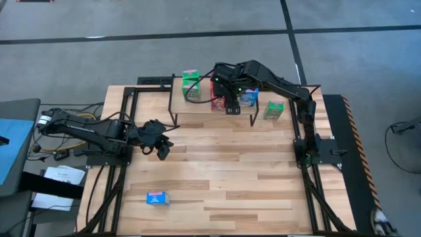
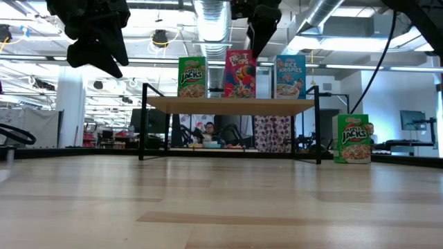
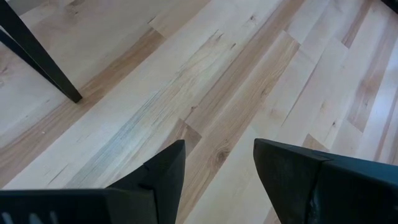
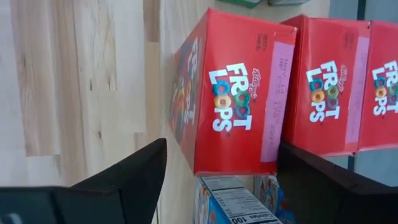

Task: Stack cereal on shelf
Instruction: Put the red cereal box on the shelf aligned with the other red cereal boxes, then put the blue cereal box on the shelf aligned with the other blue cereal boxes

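Two arms, right gripper [image 1: 231,105] spread above red cereal box [image 1: 218,102] on shelf [image 1: 197,116] upper centre, left gripper [image 1: 160,146] spread, centre-left, over bare tabletop [image 1: 230,178].

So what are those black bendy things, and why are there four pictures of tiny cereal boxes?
They are two robot arms, each ending in a pincer. One picture looks down from above, one looks level across the table, and two come from cameras on the arms' wrists. The right pincer hovers open over the red box on the shelf, gripping nothing. A green box and a blue box stand beside it. Another green one stands on the table right of the shelf, and a blue one lies near the front. The left pincer waits open, empty.
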`<action>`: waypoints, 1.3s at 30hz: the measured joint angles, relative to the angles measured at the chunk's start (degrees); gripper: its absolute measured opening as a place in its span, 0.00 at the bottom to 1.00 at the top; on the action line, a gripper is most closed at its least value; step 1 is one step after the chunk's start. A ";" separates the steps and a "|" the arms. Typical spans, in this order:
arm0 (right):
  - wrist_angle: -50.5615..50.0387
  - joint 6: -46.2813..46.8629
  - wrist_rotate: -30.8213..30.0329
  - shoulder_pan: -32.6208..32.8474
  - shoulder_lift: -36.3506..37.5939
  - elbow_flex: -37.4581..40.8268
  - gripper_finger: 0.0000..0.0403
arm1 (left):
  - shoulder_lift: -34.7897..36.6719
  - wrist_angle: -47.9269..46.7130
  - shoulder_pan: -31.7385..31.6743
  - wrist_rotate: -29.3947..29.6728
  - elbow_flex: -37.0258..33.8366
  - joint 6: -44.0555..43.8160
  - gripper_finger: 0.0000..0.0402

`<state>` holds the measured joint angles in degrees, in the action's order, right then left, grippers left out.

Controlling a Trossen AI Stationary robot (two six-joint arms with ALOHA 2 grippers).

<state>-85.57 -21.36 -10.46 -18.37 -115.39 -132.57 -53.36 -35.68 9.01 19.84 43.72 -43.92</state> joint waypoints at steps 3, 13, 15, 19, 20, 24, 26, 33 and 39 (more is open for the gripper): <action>-0.57 0.32 0.01 0.00 0.66 -0.01 0.77 | 0.00 0.01 -0.01 0.00 0.00 0.00 0.45; -1.43 1.36 -0.17 0.28 2.72 -0.04 0.77 | 0.00 0.02 -0.02 0.02 0.00 0.00 0.45; -2.02 2.06 -0.15 0.31 3.34 0.00 0.77 | 0.00 0.02 -0.02 0.02 0.00 -0.01 0.45; -3.11 4.28 -0.15 1.21 4.83 0.00 0.77 | 0.00 0.00 -0.02 0.02 0.00 0.00 0.45; -3.03 5.04 -0.17 1.74 5.08 -0.02 0.77 | 0.00 0.01 -0.02 0.02 0.00 0.00 0.45; -4.26 8.06 -0.13 3.45 6.53 0.03 0.77 | 0.00 0.02 -0.02 0.02 0.00 0.00 0.45; -4.35 9.51 -0.15 4.66 7.06 -0.06 0.77 | 0.00 0.01 -0.01 0.02 0.00 0.00 0.45; -4.47 12.54 0.02 10.47 8.79 0.00 0.77 | 0.00 0.02 -0.02 0.02 0.02 0.00 0.45; -4.45 14.44 0.07 14.88 9.78 0.00 0.77 | 0.00 0.02 0.00 0.02 0.00 -0.02 0.45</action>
<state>-90.02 -6.92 -10.39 -3.49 -105.60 -132.57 -53.36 -35.66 9.02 19.86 43.73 -43.94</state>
